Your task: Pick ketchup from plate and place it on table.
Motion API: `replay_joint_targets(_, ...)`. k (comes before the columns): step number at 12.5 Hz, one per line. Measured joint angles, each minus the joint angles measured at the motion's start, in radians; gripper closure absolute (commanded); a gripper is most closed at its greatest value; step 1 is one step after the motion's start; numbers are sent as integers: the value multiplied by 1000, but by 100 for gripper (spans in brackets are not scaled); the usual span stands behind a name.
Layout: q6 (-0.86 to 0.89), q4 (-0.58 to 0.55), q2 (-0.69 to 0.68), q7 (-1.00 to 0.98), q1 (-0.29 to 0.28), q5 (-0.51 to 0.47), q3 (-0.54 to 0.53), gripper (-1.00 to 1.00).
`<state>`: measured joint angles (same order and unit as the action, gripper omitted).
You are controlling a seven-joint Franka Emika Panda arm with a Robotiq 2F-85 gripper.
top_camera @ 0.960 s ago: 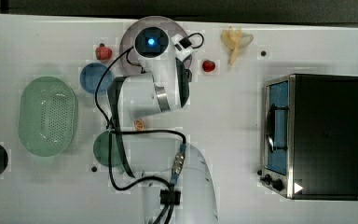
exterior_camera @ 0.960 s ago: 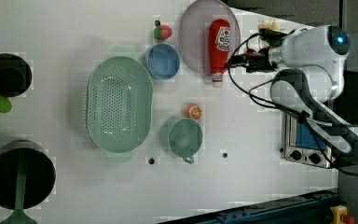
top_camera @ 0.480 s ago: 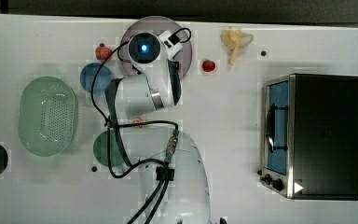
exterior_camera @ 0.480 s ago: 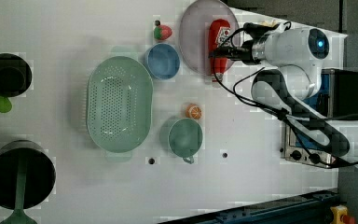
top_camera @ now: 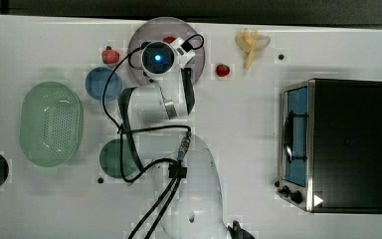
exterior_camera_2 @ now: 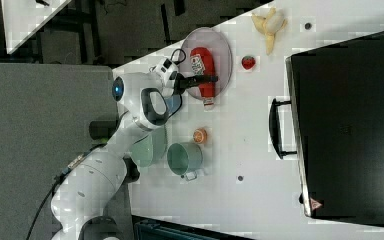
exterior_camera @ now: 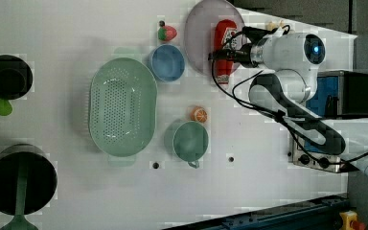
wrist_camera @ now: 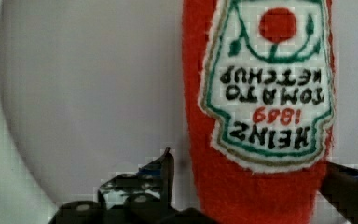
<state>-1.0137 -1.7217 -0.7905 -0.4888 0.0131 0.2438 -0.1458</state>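
The ketchup lies flat on the plate, upper centre of the left view, its whitish end reaching over the rim toward the worktop. Your end effector straddles the bottle, its fingers spread wide, one on each side of the red body, not yet clamped on it. In the left view a blue bowl sits just left of the plate, with a strawberry above it and a green colander lower left.
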Motion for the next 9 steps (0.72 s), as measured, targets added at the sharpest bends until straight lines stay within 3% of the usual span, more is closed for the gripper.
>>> replay_joint_targets(1, -15, 1, -1, -4, 0, -1, 0, -24)
replay_joint_targets(9, -21, 17, 27, -5, 11, -16, -5, -24)
